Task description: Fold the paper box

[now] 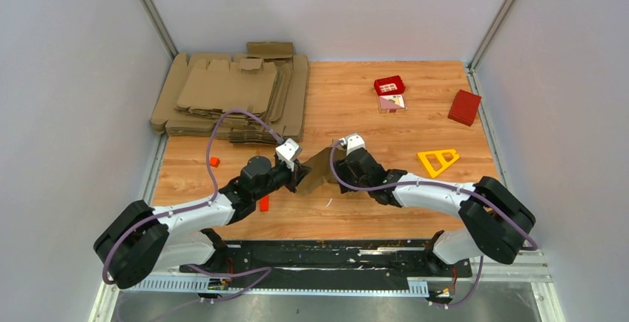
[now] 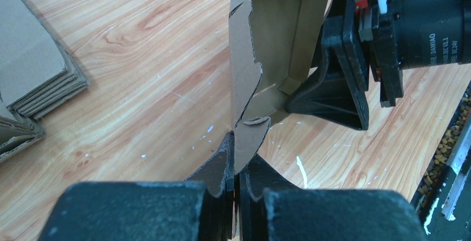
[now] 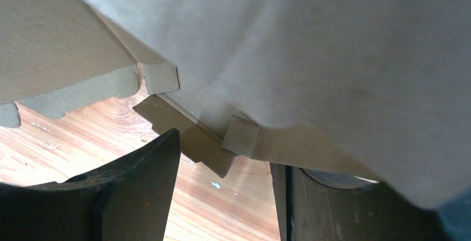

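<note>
**Wooden bench (image 1: 356, 214), overhead and wrist views, read left to right.**

- **Far-left corner:** a pile of flat cardboard blanks (image 1: 230, 92), several layers deep, spreads along the far edge.
- **Near the left edge:** an orange block (image 1: 214, 162) lies alone. A red block (image 1: 263, 203) lies just beside the left arm, toward the near edge.
- **Centre, left side:** the left gripper (image 1: 298, 179) reaches in from the left with its claw together. It is clamped on a rounded flap at the lower edge of the paper box (image 1: 319, 168). In the left wrist view its two fingers (image 2: 219, 163) press against either face of that flap.
- **Centre:** the paper box sits over the middle of the bench, between the two grippers, and is partly folded. Its panels stand roughly upright and its notched flaps hang loose. Whether its lowest flap touches the wood cannot be told.
- **Centre, right side:** the right gripper (image 1: 343, 165) meets the box from the right with its claw apart. In the right wrist view bare wood shows between the two fingers (image 3: 139, 185). The box's panel lies over them, and a tabbed flap hangs into the gap. Whether either finger touches the cardboard cannot be told.
- **Right of centre, toward the far edge:** a red tray (image 1: 389, 84) has a small pale printed piece (image 1: 392, 102) touching its near side.
- **Beside the right arm:** a yellow triangular frame (image 1: 438, 160) lies flat.
- **Close to the right edge:** a red box (image 1: 464, 107).
</note>
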{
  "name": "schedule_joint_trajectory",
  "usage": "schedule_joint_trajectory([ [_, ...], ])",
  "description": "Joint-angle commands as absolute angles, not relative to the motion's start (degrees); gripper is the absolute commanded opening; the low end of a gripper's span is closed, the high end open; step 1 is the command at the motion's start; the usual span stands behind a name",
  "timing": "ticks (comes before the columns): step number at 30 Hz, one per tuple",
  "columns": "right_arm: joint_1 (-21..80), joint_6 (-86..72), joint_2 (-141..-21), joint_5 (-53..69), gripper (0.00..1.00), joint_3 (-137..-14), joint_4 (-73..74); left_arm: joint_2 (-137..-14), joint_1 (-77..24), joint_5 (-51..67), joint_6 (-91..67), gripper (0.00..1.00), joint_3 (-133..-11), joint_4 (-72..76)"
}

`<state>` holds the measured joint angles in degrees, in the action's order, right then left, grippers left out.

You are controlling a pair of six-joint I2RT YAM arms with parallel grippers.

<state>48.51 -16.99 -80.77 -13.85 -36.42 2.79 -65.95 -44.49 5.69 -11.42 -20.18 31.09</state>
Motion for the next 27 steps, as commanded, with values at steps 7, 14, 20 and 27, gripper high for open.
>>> schedule_joint_trajectory([
  [7,51.3,-16.26,-81.65,-11.92,0.7,-37.42,0.84,-67.56,-44.82,7.64,-12.9,0.04,-23.04,34.41],
  [14,51.33,-16.35,-80.77,-11.88,0.73,-36.68,-0.91,-69.32,-44.82,10.14,-14.91,0.06,-23.37,36.04],
  [20,50.95,-17.47,-80.61,-13.58,0.81,-36.74,-0.26,-69.57,-44.82,10.1,-14.63,0.06,-23.73,35.36],
  [27,47.83,-18.79,-80.8,-11.57,0.76,-37.15,-0.26,-69.82,-44.82,9.63,-14.13,0.06,-24.2,34.16],
])
